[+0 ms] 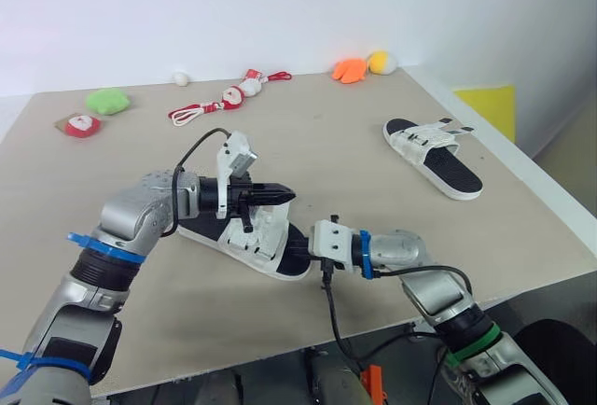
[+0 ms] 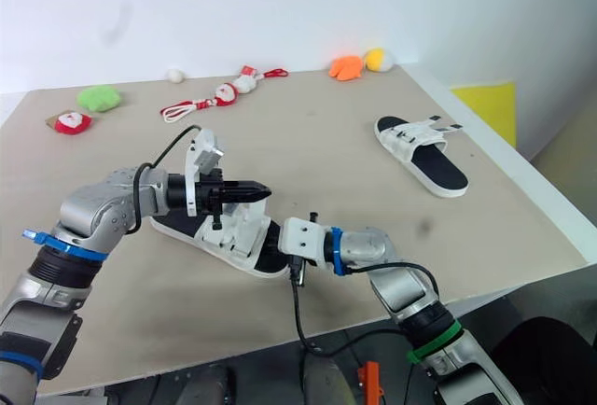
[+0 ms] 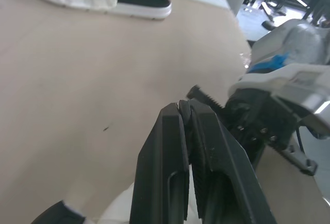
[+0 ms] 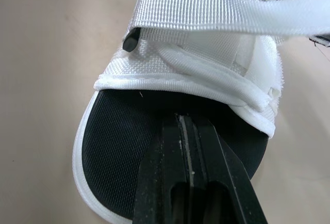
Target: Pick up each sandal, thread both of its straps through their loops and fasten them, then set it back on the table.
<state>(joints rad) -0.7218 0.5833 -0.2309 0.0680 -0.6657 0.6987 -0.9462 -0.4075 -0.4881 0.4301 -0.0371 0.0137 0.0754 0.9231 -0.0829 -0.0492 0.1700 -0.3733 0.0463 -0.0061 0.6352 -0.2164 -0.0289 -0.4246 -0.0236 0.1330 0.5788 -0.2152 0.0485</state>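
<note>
The near sandal [image 1: 244, 240], white with a black footbed, lies at the front middle of the table [image 1: 326, 153]. My left gripper [image 1: 283, 196] hovers just over its straps, pointing right, with its fingers [image 3: 170, 152] pressed shut. I cannot see whether a strap is caught between them. My right gripper [image 4: 185, 120] is shut, its tips on the black footbed at the toe end. One white strap [image 4: 227, 10] stretches raised across the upper, beside a black loop [image 4: 131, 39]. The second sandal [image 1: 432, 155] lies flat at the far right.
Small toys line the back of the table: a green plush [image 1: 107, 101], a red and white toy [image 1: 81, 125], a red cord toy [image 1: 224, 99], an orange one [image 1: 350, 70] and a yellow one [image 1: 380, 62]. The table's right edge runs close behind the far sandal.
</note>
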